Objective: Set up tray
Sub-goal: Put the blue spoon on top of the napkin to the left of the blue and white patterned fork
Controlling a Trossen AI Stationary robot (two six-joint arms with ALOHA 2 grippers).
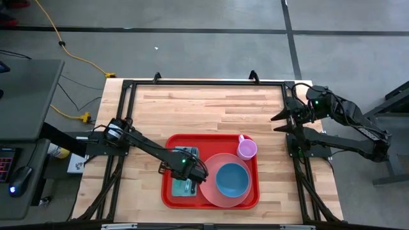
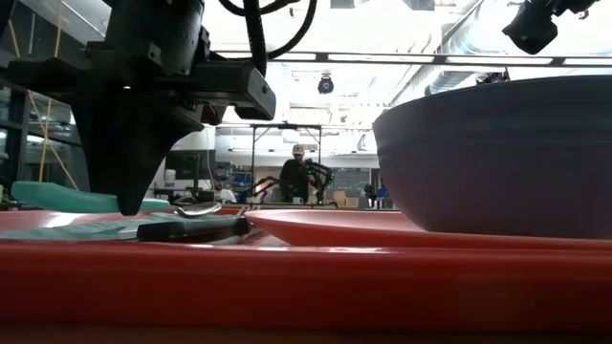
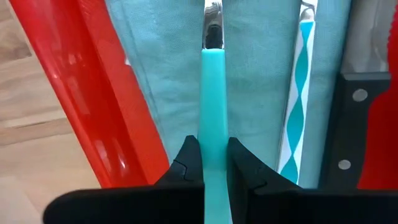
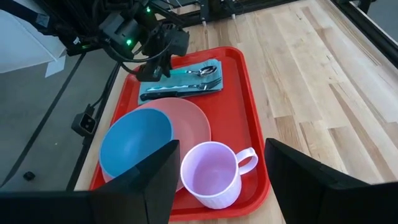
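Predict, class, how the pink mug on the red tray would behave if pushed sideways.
The pink mug stands upright and looks empty, so it is probably light and would slide on the smooth red tray. A push near its rim might tip it. On its side, its handle should limit rolling.

One tray [image 1: 167, 191], one plate [image 4: 198, 123], one bowl [image 1: 232, 180], one mug [image 1: 247, 149], one napkin [image 4: 212, 65], three utensils [image 4: 193, 79].
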